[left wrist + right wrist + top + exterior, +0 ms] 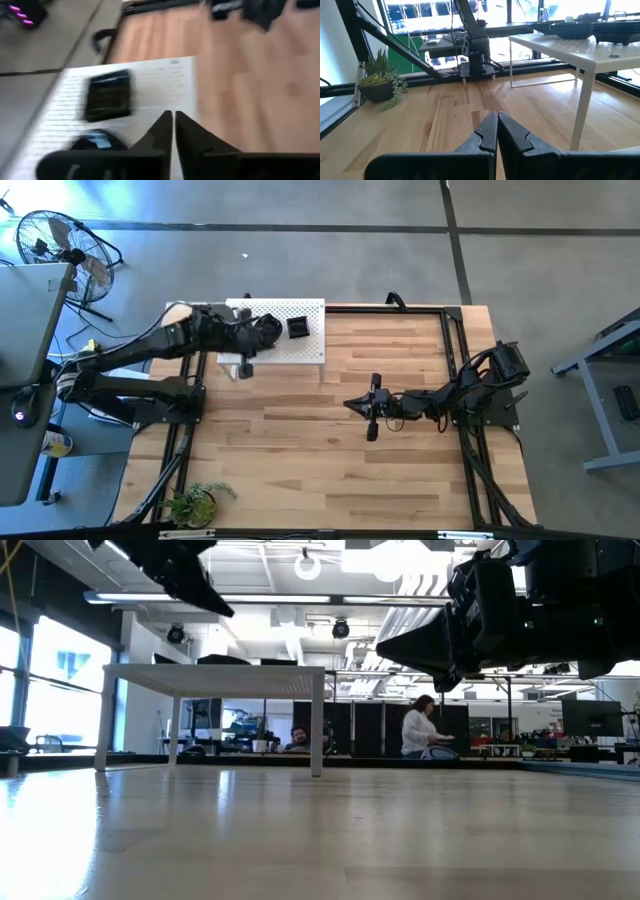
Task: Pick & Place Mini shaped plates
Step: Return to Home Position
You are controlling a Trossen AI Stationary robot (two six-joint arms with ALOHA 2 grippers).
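It is an open workshop with glass partitions and a person (418, 730) busy at a desk far behind, and in front of me a pale wooden table (330, 470) with a white perforated shelf (305, 350) standing at its far left corner. The mini shaped plates (298, 327) sit on top of that shelf in dark stacks, a square pile beside a rounder one (266, 326), like sorted with like so they nest and stay put. I see none on the tabletop, so I judge the sorting done. The left gripper (173, 120) hangs just above the shelf beside the stacks, fingers pressed together and holding nothing. The right gripper (496, 122) waits mid-table, likewise closed and empty, well clear of the shelf.
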